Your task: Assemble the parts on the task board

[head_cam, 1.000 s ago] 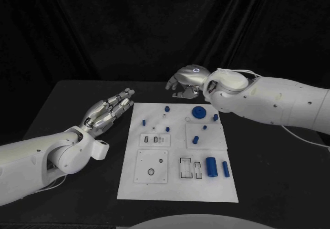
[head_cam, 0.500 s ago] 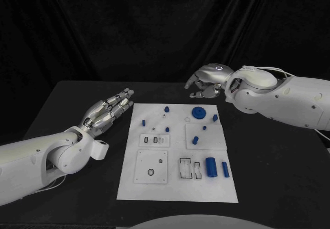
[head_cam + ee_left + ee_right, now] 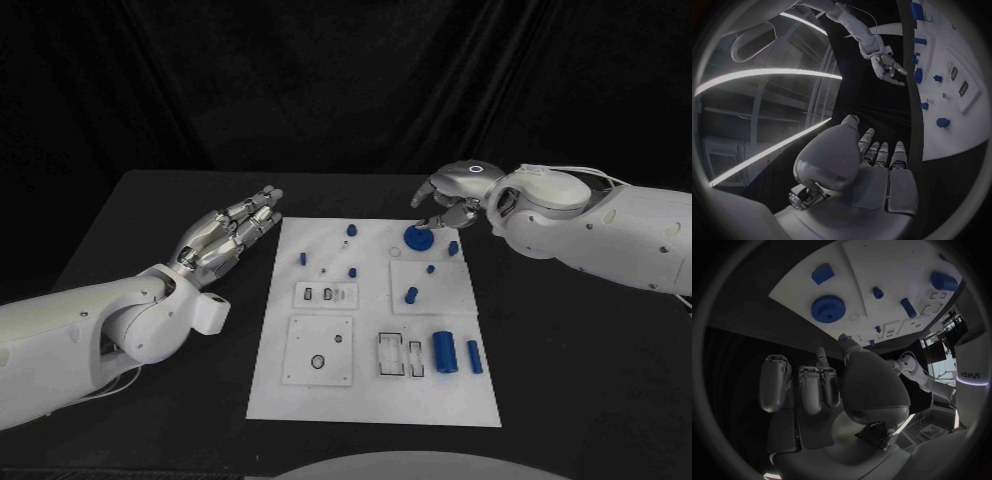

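The white task board (image 3: 372, 398) lies in the middle of the black table. A blue gear (image 3: 417, 238) stands near its far right corner, with small blue pegs (image 3: 351, 229) around it. A thick blue cylinder (image 3: 444, 350) and a slim one (image 3: 473, 355) lie at the near right. My right hand (image 3: 454, 200) hovers just beyond the gear with its fingers pointing down, holding nothing. In the right wrist view the gear (image 3: 828, 308) is ahead of the fingertips (image 3: 820, 354), apart from them. Left of the board, my left hand (image 3: 231, 235) is stretched flat and holds nothing.
Near the board's middle sit recessed white fixtures (image 3: 325, 293) and a square plate with a hole (image 3: 317, 360). Bare black table (image 3: 159, 210) surrounds the board on all sides. The left wrist view shows the board (image 3: 957, 132) and the right hand (image 3: 889, 67) beyond the left hand (image 3: 873, 160).
My right hand has swung to the right and come toward the board's far right corner, ending close to the blue gear. The left arm and the parts have not moved.
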{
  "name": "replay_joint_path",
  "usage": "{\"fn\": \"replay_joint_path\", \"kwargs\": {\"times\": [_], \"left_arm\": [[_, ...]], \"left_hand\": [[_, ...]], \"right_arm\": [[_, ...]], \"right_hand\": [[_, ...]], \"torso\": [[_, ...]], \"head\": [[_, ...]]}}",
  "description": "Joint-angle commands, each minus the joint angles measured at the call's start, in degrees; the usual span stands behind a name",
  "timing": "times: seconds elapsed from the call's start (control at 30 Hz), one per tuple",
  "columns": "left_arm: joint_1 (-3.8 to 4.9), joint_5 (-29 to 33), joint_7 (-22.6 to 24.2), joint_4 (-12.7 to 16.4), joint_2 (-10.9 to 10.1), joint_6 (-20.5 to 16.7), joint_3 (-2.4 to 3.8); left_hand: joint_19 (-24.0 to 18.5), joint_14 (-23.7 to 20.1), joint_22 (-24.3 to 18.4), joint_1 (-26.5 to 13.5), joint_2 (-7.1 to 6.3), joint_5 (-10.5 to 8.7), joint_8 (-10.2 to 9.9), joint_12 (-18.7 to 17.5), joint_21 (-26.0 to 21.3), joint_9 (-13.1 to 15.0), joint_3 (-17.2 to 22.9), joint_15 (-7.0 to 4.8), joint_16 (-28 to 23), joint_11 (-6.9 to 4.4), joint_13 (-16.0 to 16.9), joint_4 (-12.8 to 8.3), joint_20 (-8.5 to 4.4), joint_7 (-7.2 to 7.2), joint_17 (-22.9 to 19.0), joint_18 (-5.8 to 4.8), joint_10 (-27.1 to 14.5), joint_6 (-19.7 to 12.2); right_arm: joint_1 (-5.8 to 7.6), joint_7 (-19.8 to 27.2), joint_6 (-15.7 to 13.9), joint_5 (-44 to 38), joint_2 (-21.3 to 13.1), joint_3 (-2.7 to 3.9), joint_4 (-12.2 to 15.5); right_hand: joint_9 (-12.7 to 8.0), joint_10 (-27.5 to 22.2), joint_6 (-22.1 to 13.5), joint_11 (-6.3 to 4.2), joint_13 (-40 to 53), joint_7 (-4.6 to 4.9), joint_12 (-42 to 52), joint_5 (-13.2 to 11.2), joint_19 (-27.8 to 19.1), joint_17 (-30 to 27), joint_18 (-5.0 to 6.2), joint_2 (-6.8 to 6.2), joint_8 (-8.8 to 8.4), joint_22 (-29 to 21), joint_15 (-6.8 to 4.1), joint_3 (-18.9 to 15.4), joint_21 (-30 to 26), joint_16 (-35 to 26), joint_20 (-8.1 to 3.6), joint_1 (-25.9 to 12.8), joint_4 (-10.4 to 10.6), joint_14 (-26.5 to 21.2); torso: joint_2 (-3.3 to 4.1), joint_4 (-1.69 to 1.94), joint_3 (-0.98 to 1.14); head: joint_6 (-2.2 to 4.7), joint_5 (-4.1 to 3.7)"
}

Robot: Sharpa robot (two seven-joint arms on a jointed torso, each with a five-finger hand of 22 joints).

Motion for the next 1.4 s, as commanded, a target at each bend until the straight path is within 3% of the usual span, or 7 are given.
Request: {"fn": "replay_joint_path", "kwargs": {"times": [0.03, 0.43, 1.1, 1.23, 1.4], "left_arm": [[0.09, 0.5, 11.7, 0.0, 0.1, 0.9, 0.05], [0.09, 0.5, 11.3, 0.0, 0.1, 1.1, 0.05], [0.08, 0.5, 10.7, 0.0, 0.1, 1.7, 0.05], [0.08, 0.5, 10.5, -0.1, 0.3, 2.0, 0.04], [0.08, 0.5, 10.4, -0.2, 0.4, 2.1, 0.04]], "left_hand": [[0.1, -0.1, -0.1, 0.5, 0.12, 0.11, 0.2, -0.1, -0.2, 0.1, 0.4, 0.42, -0.2, 0.33, 0.0, 0.1, 0.39, 0.25, -0.1, 0.40, 0.0, 0.2], [0.1, -0.1, -0.1, 0.5, 0.11, 0.11, 0.2, -0.1, -0.2, 0.1, 0.4, 0.44, -0.2, 0.35, 0.0, 0.1, 0.42, 0.27, -0.1, 0.40, 0.0, 0.2], [0.1, -0.1, -0.1, 0.5, 0.11, 0.09, 0.2, -0.1, -0.2, 0.1, 0.5, 0.51, -0.2, 0.42, 0.0, 0.0, 0.48, 0.33, -0.1, 0.39, -0.1, 0.2], [0.1, -0.1, -0.1, 0.5, 0.12, 0.08, 0.2, -0.1, -0.2, 0.1, 0.7, 0.61, -0.2, 0.53, 0.0, 0.0, 0.59, 0.43, -0.1, 0.40, -0.1, 0.2], [0.1, -0.1, -0.1, 0.5, 0.16, 0.08, 0.2, -0.1, -0.2, 0.1, 0.8, 0.67, -0.2, 0.58, 0.0, 0.0, 0.65, 0.48, -0.1, 0.40, -0.1, 0.2]], "right_arm": [[-0.65, -2.1, 0.5, -2.4, -0.2, 0.04, -0.1], [-2.13, -1.9, 0.2, -2.7, -0.2, 0.04, -0.7], [-4.54, -1.9, 1.6, -2.7, 1.9, 0.04, -3.8], [-4.90, -1.4, 1.4, -2.7, 2.1, 0.04, -4.0], [-5.09, -1.0, 1.3, -2.7, 2.2, 0.04, -4.1]], "right_hand": [[0.1, 6.0, -0.4, 0.10, 15.1, 0.01, 0.1, 0.5, 0.3, 15.1, -0.33, 0.37, -0.31, 5.8, -0.05, 0.1, 0.4, 0.1, 0.01, 0.3, -0.6, 6.0], [0.2, 6.0, -0.7, 0.23, 15.1, 0.18, 0.1, 0.0, -0.1, 15.1, -0.21, 0.40, -0.25, 5.8, 0.05, 0.1, 0.1, 0.1, 0.12, 0.8, -1.2, 6.0], [0.6, 6.0, -0.3, 0.65, 15.1, 0.69, 0.1, -0.6, -1.4, 15.1, 0.30, 0.50, 0.09, 4.6, 0.37, 0.1, -1.9, 0.1, 0.39, 1.4, -2.0, 6.0], [1.5, 6.0, 1.2, 0.64, 15.1, 0.61, 0.1, -0.4, -1.7, 15.1, 0.38, 0.68, 0.92, 4.7, 0.41, 0.2, -2.1, 0.1, 0.52, 1.9, -2.6, 6.0], [3.8, 6.0, 3.7, 0.36, 15.1, 0.31, 0.1, 1.7, -1.7, 15.1, 0.40, 0.77, 2.79, 4.9, 0.22, 0.5, -2.2, 0.1, 0.39, 3.0, -4.0, 6.0]], "torso": [[0.07, 0.16, -0.07], [0.03, 0.06, -0.24], [0.05, 0.04, -0.20], [0.06, 0.10, -0.16], [0.05, 0.08, -0.18]], "head": [[0.02, -0.15], [-0.22, 0.10], [-0.52, 0.31], [-0.70, 0.18], [-0.79, 0.12]]}}
